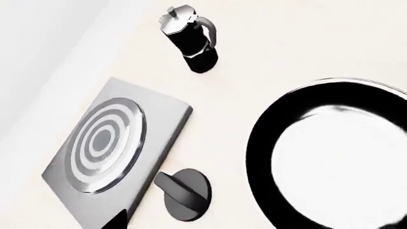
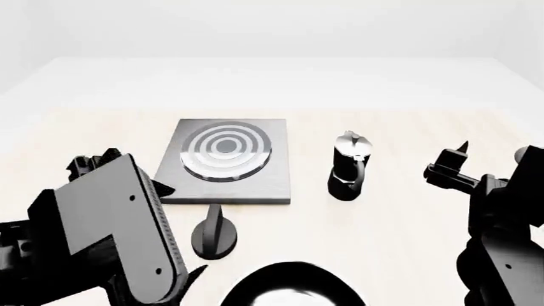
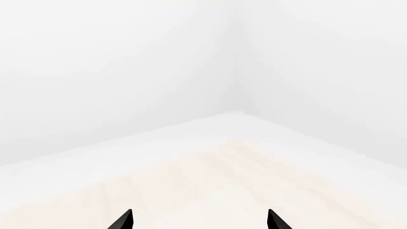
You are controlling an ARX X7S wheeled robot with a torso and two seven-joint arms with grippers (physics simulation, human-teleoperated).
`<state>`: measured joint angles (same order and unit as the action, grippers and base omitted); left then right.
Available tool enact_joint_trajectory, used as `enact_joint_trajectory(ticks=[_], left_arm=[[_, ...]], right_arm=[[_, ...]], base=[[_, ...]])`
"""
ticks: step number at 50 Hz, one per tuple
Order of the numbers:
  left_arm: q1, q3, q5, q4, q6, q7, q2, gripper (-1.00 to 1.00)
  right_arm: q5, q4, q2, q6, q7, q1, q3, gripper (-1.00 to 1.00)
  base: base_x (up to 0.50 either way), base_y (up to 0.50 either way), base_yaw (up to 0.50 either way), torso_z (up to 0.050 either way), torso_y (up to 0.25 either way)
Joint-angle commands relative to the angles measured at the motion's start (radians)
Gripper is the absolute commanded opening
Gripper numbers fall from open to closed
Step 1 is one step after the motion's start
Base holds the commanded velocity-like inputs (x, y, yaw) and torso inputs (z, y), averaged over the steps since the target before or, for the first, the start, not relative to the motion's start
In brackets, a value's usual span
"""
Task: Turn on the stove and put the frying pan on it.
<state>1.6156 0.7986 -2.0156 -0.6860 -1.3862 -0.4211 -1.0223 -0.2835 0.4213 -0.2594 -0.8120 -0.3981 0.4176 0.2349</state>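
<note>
Pale wooden table [image 2: 408,210] carrying a grey stove [image 2: 225,160] mid-table, burner bare. Black knob [image 2: 213,233] just in front, within reach for turning first. Frying pan [image 2: 293,285] nearest the robot, still flat on the table. Coffee pot [image 2: 350,166] standing right of the stove. Right pincer [image 3: 199,220] raised, tips spread, empty. Left pincer [image 1: 121,220] hardly showing, grip impossible to tell.

flat square grey metal stove [image 2: 228,159] sits left of black-and-silver moka pot [image 2: 350,167]; small black round knob [image 2: 214,234] before it, round black frying pan [image 2: 293,287] nearest.

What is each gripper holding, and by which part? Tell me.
Nothing. The right gripper is open over bare table. The left gripper's state cannot be told, but pan, knob and stove lie untouched.
</note>
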Motion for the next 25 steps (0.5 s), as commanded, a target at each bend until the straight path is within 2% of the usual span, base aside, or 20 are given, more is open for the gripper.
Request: enact_joint_trajectory(ticks=[1,10,25], left_arm=[[0.014,0.118,-0.19,-0.134,0.046,-0.091,-0.036,1.0],[-0.017,0.148,-0.191,-0.149,0.041,-0.097,-0.046,1.0],[-0.202,0.156,-0.015,-0.154,0.013,-0.011,-0.109,1.0]], right_arm=[[-0.011,-0.006,0.0,0.0,-0.001,0.001,0.008,1.0],[-0.019,-0.01,0.006,-0.01,-0.016,0.005,0.025,1.0],[-0.02,-0.001,0.001,-0.024,-0.033,0.005,0.024,1.0]], base=[[0.0,0.0,0.0,0.0,0.0],[0.0,0.0,0.0,0.0,0.0],[0.0,0.0,0.0,0.0,0.0]])
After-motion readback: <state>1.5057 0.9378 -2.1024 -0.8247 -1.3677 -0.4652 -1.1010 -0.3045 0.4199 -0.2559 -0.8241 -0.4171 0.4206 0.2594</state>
